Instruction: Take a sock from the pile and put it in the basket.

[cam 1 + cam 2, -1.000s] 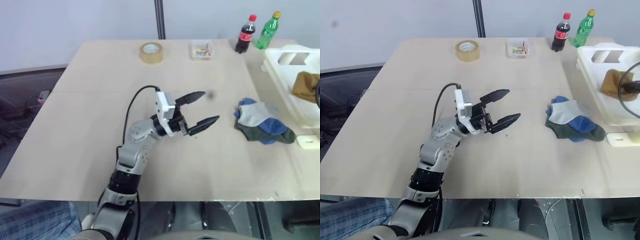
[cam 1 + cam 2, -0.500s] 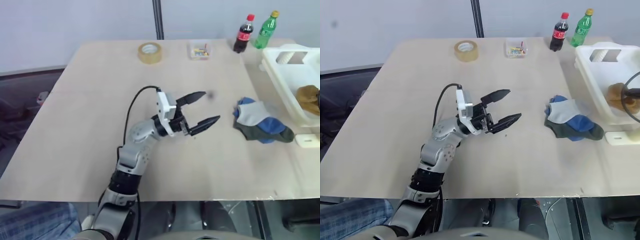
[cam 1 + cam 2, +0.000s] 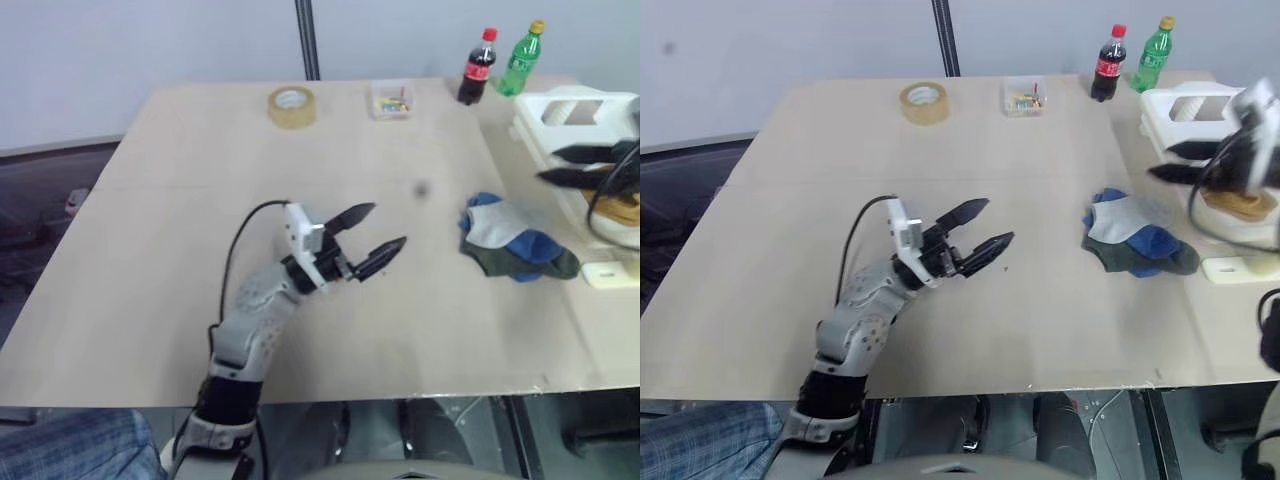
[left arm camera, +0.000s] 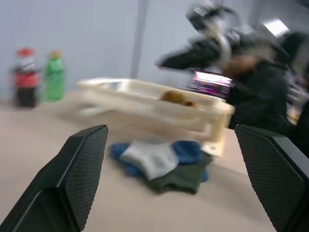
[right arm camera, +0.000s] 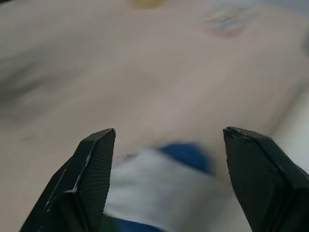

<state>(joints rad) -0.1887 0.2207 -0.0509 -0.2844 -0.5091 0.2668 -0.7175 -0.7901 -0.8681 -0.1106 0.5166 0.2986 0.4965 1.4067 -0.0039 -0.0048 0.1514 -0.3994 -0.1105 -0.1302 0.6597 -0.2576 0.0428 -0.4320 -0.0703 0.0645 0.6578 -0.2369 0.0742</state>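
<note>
Seemingly the drop is done — a tan sock (image 3: 1238, 203) lies in the basket (image 3: 1170, 100), right gripper (image 3: 1180, 161) open above the rim. Left gripper (image 3: 983, 228) hangs open over the counter (image 3: 790, 180); next, back to the pile (image 3: 1135, 243).

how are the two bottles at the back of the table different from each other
The cola bottle is dark, with a red cap and a red label; the green bottle is see-through green with a yellow cap. The cola bottle looks a little shorter and stands nearer the clear box; the green bottle stands nearer the basket. Both stand upright and capped, side by side at the far edge of the table.
</note>
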